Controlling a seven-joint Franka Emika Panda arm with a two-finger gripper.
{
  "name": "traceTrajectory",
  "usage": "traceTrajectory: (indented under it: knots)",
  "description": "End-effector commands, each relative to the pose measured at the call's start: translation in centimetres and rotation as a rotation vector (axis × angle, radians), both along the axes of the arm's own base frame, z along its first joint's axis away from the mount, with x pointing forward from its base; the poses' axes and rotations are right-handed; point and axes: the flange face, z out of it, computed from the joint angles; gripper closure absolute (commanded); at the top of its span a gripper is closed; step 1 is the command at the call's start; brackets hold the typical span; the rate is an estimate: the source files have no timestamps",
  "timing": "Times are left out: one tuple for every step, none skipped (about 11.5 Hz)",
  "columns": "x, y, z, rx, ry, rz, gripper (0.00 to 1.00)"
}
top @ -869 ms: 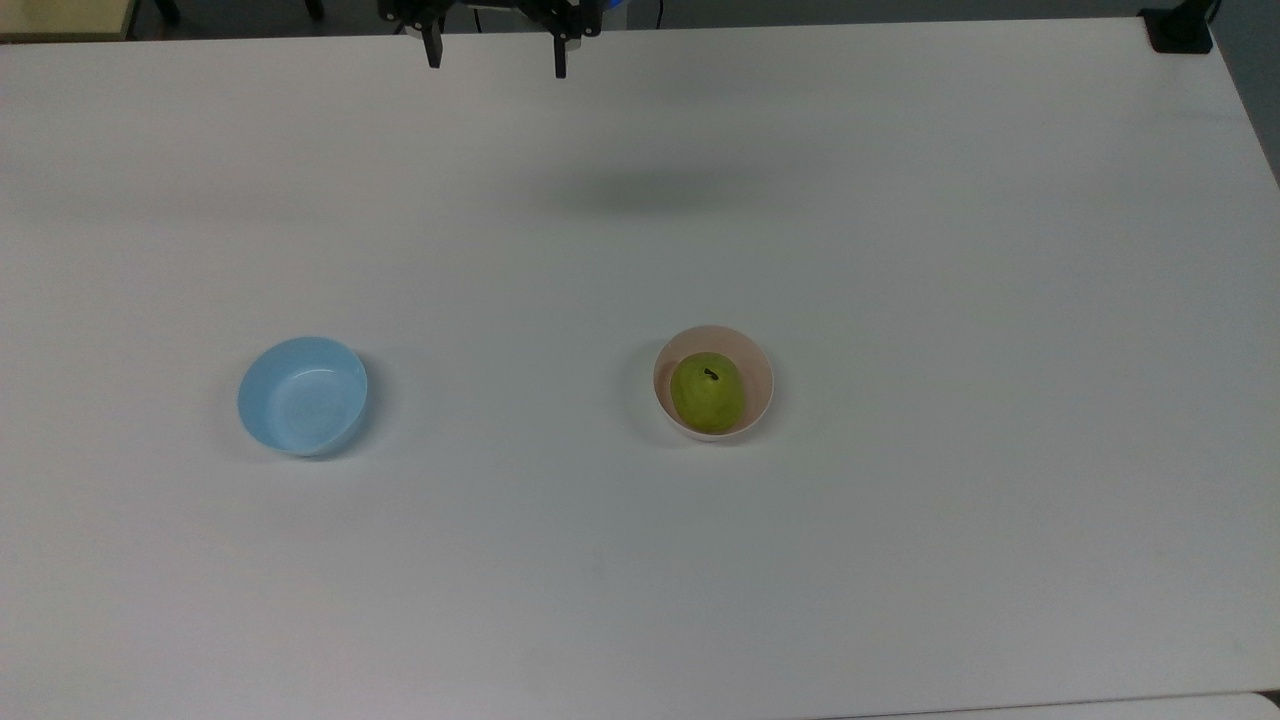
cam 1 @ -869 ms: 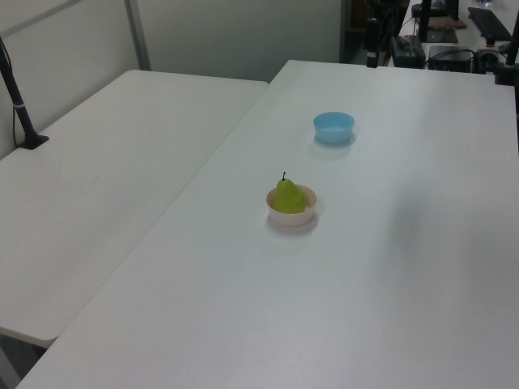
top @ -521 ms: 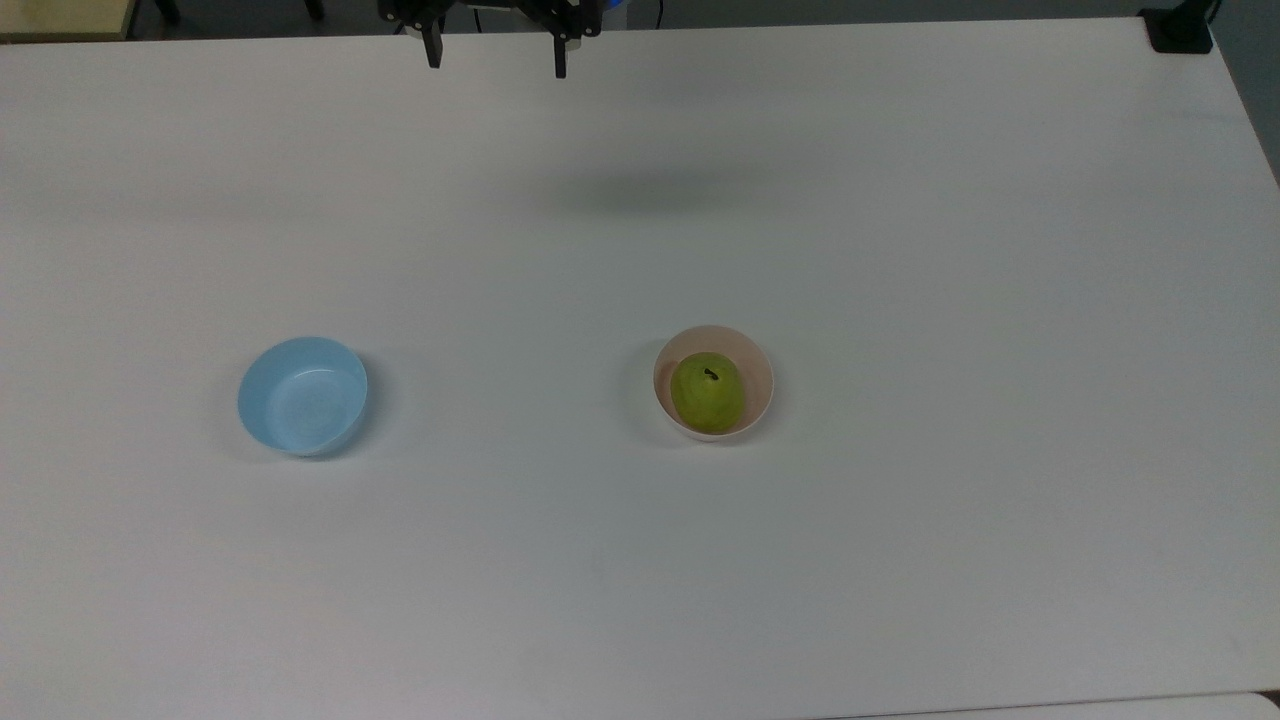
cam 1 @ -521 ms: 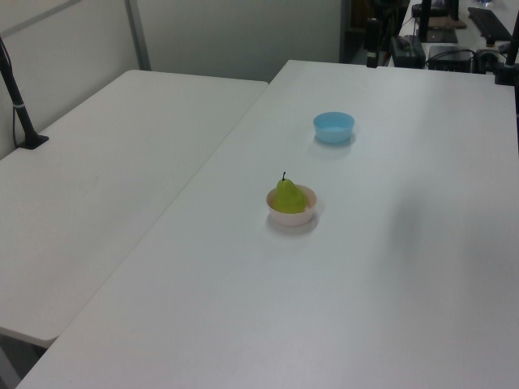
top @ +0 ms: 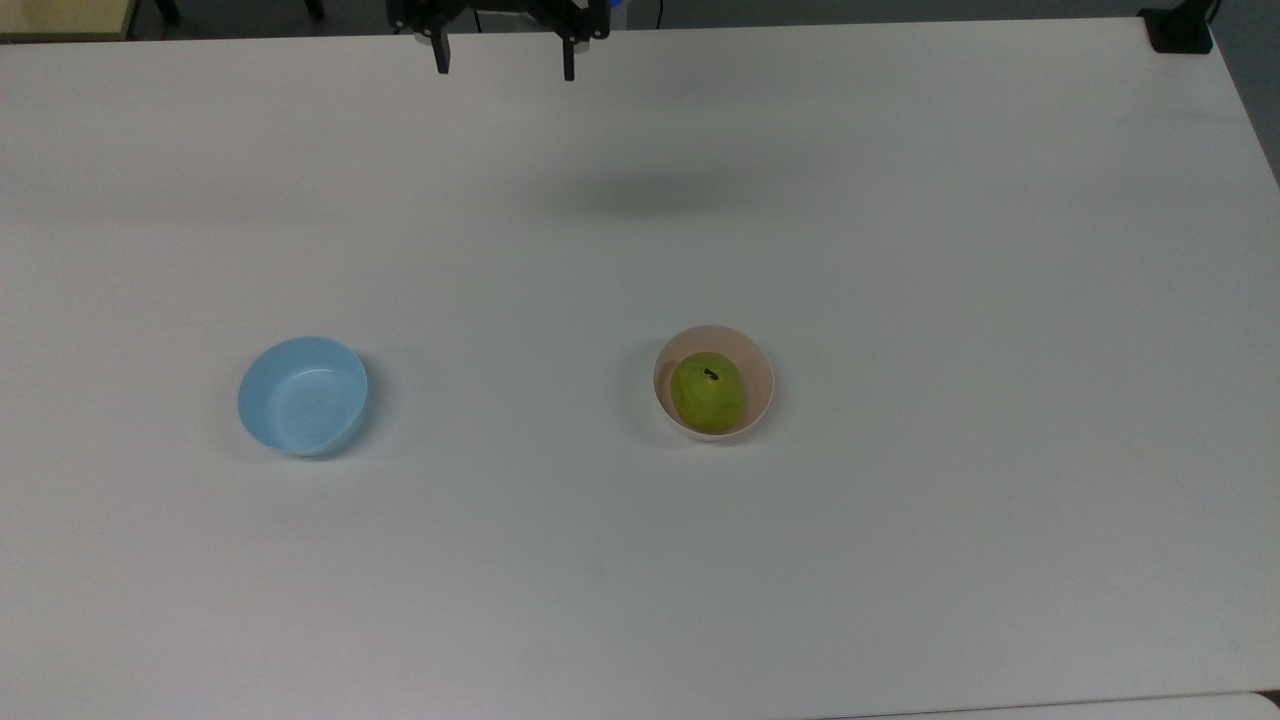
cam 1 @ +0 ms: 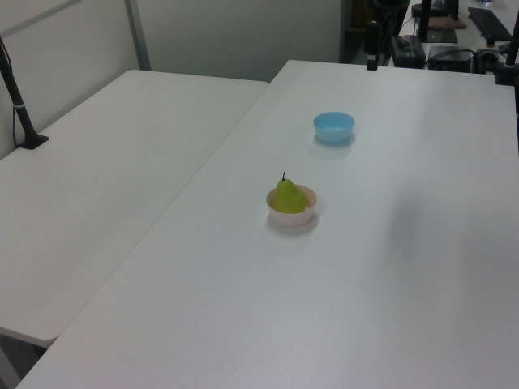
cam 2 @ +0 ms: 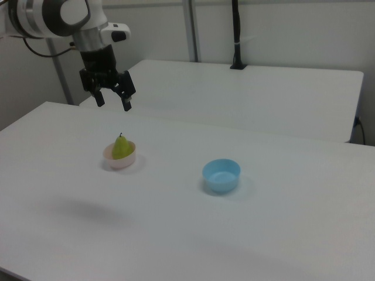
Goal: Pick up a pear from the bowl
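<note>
The pear sits in the pink bowl. It stands up with its small dark stem on top. The pear is yellow-green and fills a big part of the bowl. The bowl rests on the white counter, near the middle of it.

A blue bowl is on the same counter. In the top view it sits well apart from the pink bowl, toward the top view's left. It has nothing in it. In the right view the blue bowl is on the right view's right of the pink bowl, and the pear pokes up over the pink rim.

The gripper hangs in the air over the far edge of the counter, at the top of the top view. Its jaws are wide apart and point down. They hold nothing. It is well apart from the pear and from both bowls. In the right view the gripper hangs high over the counter, above the pink bowl in the picture. The arm above it is white and grey.

A soft dark shadow lies on the counter between the gripper and the pink bowl.

In the left view the pear stands in the pink bowl, and the blue bowl is farther back on the counter.
</note>
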Motion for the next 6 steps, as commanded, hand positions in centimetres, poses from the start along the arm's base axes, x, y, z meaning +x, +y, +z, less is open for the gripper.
traceTrajectory:
  knots:
    - [1.6,2.8,-2.3,0.014,-0.028,0.072,0.0]
    - [2.2,3.0,-2.8,0.018,-0.04,0.075,0.0]
    - [2.8,3.4,-3.7,0.024,-0.049,0.089,0.0]
    - [3.4,4.8,-4.7,0.026,-0.056,0.123,0.0]
    - [4.0,6.0,-5.9,0.027,-0.054,0.142,0.0]
    - [4.6,6.6,-7.2,0.028,-0.048,0.151,0.0]
